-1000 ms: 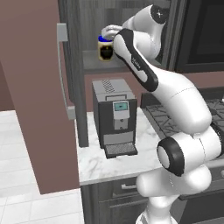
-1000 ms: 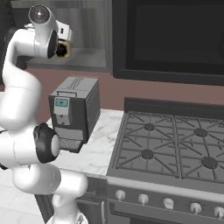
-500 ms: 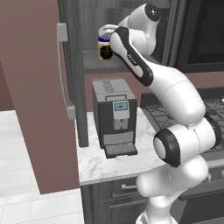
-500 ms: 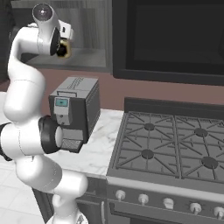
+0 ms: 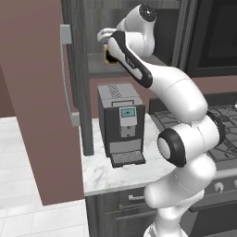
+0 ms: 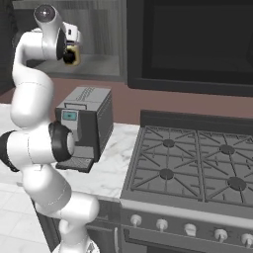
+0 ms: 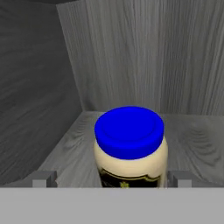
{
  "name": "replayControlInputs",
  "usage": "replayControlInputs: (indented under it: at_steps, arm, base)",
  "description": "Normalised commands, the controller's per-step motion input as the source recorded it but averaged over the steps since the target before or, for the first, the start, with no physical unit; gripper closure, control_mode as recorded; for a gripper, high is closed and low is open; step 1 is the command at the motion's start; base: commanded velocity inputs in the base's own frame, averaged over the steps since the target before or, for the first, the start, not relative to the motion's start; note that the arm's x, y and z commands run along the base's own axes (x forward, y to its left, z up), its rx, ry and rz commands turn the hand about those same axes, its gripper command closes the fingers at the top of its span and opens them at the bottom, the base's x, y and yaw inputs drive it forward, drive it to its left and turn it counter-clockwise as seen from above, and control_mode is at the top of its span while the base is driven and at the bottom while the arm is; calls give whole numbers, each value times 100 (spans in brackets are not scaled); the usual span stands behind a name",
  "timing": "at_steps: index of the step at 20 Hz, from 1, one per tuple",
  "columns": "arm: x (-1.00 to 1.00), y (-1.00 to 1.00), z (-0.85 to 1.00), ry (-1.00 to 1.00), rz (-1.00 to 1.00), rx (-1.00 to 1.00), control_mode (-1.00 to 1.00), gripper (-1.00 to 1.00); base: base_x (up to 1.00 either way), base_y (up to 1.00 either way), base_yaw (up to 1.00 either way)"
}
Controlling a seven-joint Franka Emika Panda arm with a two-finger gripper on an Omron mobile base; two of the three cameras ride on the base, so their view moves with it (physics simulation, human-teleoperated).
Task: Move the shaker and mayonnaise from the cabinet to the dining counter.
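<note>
The mayonnaise (image 7: 129,131), a short jar with a bright blue lid and a dark label band, stands on the grey wood shelf of the cabinet (image 7: 144,57). My gripper (image 7: 111,179) is open, one fingertip (image 7: 41,178) on each side of the jar and level with its label, apart from it. In the left base view my hand reaches into the cabinet (image 5: 92,69) and covers most of the mayonnaise (image 5: 110,57). In the right base view only the dark lower part of the mayonnaise (image 6: 70,56) peeks out under the hand. The shaker and the dining counter are out of view.
The cabinet door (image 5: 37,92) stands swung open at the left, its silver bar handle (image 5: 66,74) facing out. A coffee machine (image 5: 121,122) sits on the small marble worktop (image 5: 125,171) under the shelf. A gas stove (image 6: 197,168) lies to the right.
My hand has moved further into the cabinet and lower around the jar, so it now hides the blue lid in the left base view. The jaws stay open.
</note>
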Motion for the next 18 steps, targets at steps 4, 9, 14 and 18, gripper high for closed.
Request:
replayControlInputs:
  at_steps: [4, 9, 14, 18]
  arm:
    - [19, 5, -2, 2, 0, -5, -100, -100]
    - [13, 0, 0, 1, 0, -3, -100, -100]
    - [2, 0, 0, 0, -3, -1, -100, -100]
    - [3, 0, -1, 0, -6, 0, -100, -100]
  base:
    - [0, 0, 0]
    - [0, 0, 0]
    - [0, 0, 0]
    - [0, 0, 0]
